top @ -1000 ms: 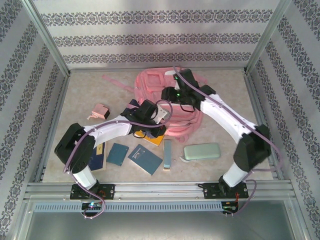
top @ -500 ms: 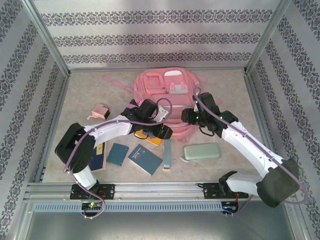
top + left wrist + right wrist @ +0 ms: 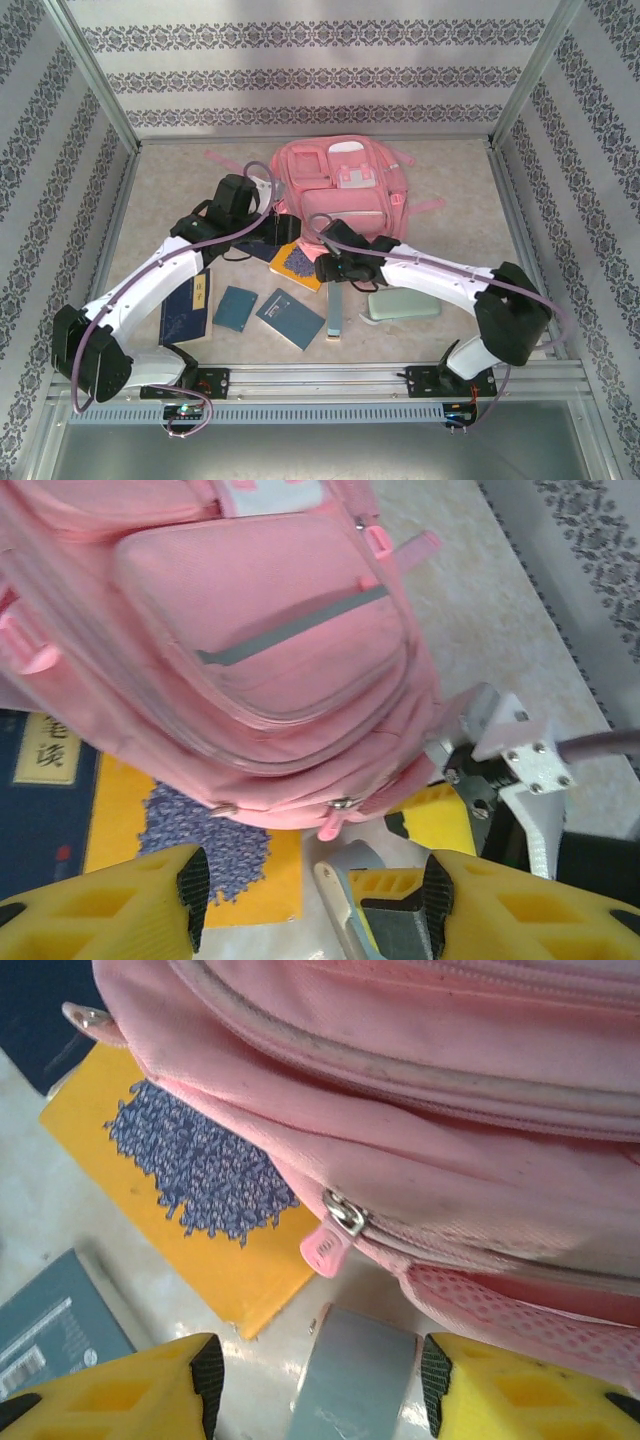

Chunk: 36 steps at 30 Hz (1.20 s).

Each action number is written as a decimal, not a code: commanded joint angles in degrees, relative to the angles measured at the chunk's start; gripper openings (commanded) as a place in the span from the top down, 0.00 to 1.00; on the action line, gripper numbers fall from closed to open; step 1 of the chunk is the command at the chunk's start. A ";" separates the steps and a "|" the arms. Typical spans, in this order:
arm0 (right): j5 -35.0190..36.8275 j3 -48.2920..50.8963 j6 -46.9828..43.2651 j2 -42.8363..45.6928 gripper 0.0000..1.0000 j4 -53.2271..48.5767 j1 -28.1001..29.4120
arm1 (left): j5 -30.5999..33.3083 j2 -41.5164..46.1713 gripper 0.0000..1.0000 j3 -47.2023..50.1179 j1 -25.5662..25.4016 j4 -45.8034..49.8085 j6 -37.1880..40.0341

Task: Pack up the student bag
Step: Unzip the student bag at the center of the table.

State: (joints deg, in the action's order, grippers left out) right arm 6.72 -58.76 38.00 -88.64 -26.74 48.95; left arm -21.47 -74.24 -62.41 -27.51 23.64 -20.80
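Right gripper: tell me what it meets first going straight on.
Probably the pink zipper pull at the lower edge of the large pink fabric backpack, ahead of the right gripper; depth unclear.

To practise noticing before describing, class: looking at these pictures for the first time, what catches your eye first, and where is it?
The large pink fabric backpack at the far middle of the table dominates. At its near edge a yellow book with a blue speckled patch pokes out from under it, beside a pink zip pull. The white left arm and right arm reach there, yellow jaws open.
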 commanded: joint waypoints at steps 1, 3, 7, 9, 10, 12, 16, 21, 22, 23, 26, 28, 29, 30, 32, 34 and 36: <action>12.32 -5.15 11.10 -3.55 0.43 -3.81 1.57 | 1.98 0.75 0.40 2.55 1.34 1.00 -2.63; 15.67 -7.72 13.69 -6.97 0.43 -6.24 2.41 | 2.11 0.71 0.41 3.07 1.81 0.41 -3.34; 17.35 -9.96 15.69 -11.73 0.46 -7.11 2.63 | 2.96 0.79 0.41 3.38 2.60 0.01 -4.78; 17.95 -10.84 16.47 -13.87 0.47 -7.91 2.69 | 3.54 0.85 0.41 3.31 2.92 0.17 -5.10; 18.06 -11.10 16.61 -14.64 0.48 -7.93 2.62 | 3.79 0.87 0.41 3.23 3.10 0.33 -5.23; 18.40 -11.69 16.73 -16.33 0.51 -8.38 2.62 | 5.10 0.88 0.41 3.35 3.28 0.53 -6.22; 18.67 -11.71 16.66 -17.39 0.69 -8.12 2.46 | 8.69 0.62 0.41 3.51 3.27 1.21 -11.57; 17.33 -9.75 14.53 -14.46 0.98 -5.19 2.55 | 9.49 -1.86 0.41 3.98 3.32 0.42 -17.11; 16.95 -9.42 13.78 -13.84 1.00 -4.71 2.54 | 9.73 -2.42 0.41 4.07 3.31 0.19 -18.08; 16.66 -9.04 13.24 -13.06 1.00 -4.34 2.48 | 9.93 -3.29 0.41 3.93 3.33 0.18 -19.06; 15.15 -7.59 10.87 -10.64 1.00 -2.06 2.45 | 9.83 -6.89 0.38 3.03 3.31 -0.70 -21.57; 14.20 -6.69 10.12 -8.97 1.00 -0.63 2.47 | 9.32 -9.43 0.35 2.62 3.37 -2.27 -23.53; 13.25 -6.01 8.96 -8.02 1.00 0.64 2.46 | 9.16 -10.82 0.34 2.11 3.45 -2.95 -24.30; 12.69 -5.45 8.37 -7.09 1.00 1.51 2.41 | 8.93 -12.42 0.33 1.65 3.46 -3.44 -25.20; 11.20 -4.05 7.45 -5.26 1.00 3.66 2.22 | 7.95 -15.12 0.32 0.83 3.76 -5.06 -26.28; 8.99 -2.40 6.78 -3.26 1.00 6.27 1.65 | 6.32 -17.87 0.31 0.28 4.12 -6.91 -27.74; 6.86 -1.13 6.57 -1.91 1.00 8.22 0.92 | 4.23 -20.03 0.30 0.55 4.65 -9.60 -29.15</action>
State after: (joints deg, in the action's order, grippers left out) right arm 17.82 -61.28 46.28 -93.69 -23.81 50.68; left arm -14.59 -92.38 -60.25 -24.08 19.25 -46.06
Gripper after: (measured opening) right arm 0.076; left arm 0.697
